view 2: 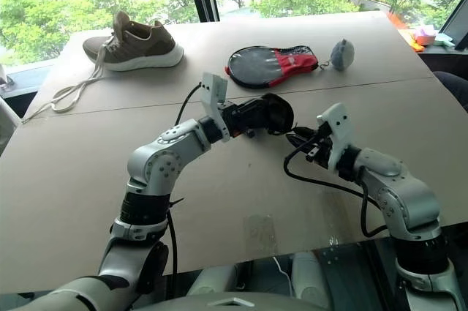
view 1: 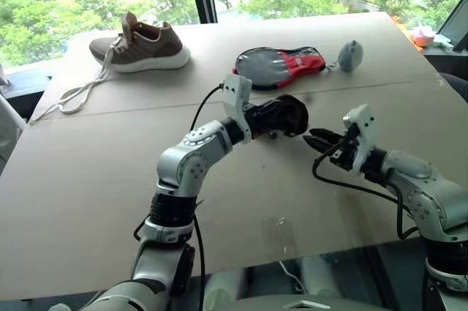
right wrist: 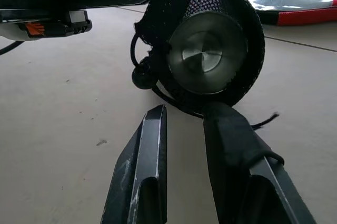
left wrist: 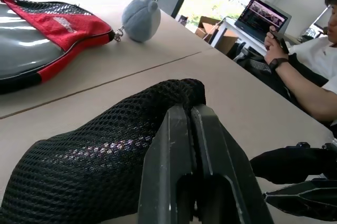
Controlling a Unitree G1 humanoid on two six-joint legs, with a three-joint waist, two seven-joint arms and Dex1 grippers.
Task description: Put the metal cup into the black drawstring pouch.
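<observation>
Above the table (view 1: 88,179), left hand (left wrist: 190,129) pinched shut on pouch (view 1: 287,115), cup (right wrist: 208,52) already inside; right hand (right wrist: 184,124) narrowly parted, empty. Next: let go of the pouch onto the table.

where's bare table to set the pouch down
Bare tabletop spreads left of the left arm, below the brown shoe and its laces. Crowded: the middle, around the black mesh drawstring pouch, and the far edge with the black-and-red paddle case and grey fuzzy ball.
</observation>
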